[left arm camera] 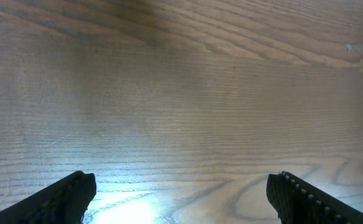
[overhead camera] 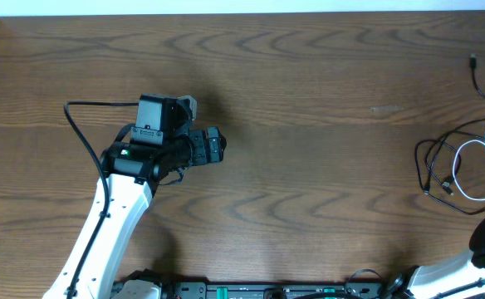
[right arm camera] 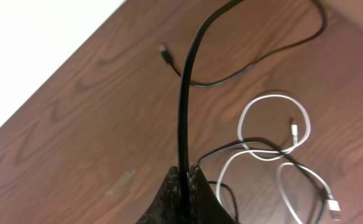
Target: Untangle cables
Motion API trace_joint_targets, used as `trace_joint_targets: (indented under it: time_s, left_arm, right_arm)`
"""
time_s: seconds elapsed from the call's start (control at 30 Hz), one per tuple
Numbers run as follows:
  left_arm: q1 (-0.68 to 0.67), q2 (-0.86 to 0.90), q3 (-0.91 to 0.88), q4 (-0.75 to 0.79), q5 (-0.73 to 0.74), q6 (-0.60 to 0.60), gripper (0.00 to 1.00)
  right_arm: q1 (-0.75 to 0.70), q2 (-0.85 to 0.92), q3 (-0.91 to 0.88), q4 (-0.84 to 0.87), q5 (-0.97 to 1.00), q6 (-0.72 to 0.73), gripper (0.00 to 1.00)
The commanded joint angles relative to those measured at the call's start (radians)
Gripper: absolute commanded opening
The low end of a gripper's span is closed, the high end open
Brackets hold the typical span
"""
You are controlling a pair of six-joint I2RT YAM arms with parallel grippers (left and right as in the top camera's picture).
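Bench: brown wood-grain table [overhead camera: 309, 100] fills the overhead view.

Left arm [overhead camera: 110, 224], white links with a black wrist, reaches from the lower left toward the left-centre of the frame. Left gripper [left arm camera: 181, 186] is released: its two black fingers [left arm camera: 63, 199] sit at the bottom corners of the left wrist view, wide apart, with only bare wood between them.

Right arm [overhead camera: 450, 274] shows only at the lower right corner of the overhead view. Right gripper [right arm camera: 186, 180] is clenched on the long thin black cable [right arm camera: 183, 106], which rises straight from between the fingertips toward the top of the right wrist view.

Both cables lie at the overhead view's right edge. The shorter thin white cable [right arm camera: 273, 95] loops right of centre in the right wrist view, crossing black strands.

Small black plug end [right arm camera: 164, 51] rests on the wood, upper centre.
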Motion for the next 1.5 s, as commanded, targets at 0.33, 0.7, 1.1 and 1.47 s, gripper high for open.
trace_joint_targets:
  time_s: [0.33,0.7,1.1,1.47]
  left_arm:
    - [0.003,0.004,0.007,-0.003,-0.007,0.021,0.93]
    - [0.003,0.004,0.007,-0.002,-0.008,0.021,0.93]
    - [0.003,0.005,0.007,0.025,-0.316,0.020,0.93]
    - [0.003,0.076,0.007,-0.115,-0.459,0.012,0.94]
  right_arm:
    - [-0.028,0.004,0.001,-0.047,-0.116,0.011,0.60]
    - [0.071,0.005,0.001,-0.206,-0.145,-0.072,0.71]
    - [0.346,0.005,0.000,-0.307,-0.121,-0.271,0.89]
    - [0.591,0.005,-0.252,-0.242,0.026,-0.209,0.98]
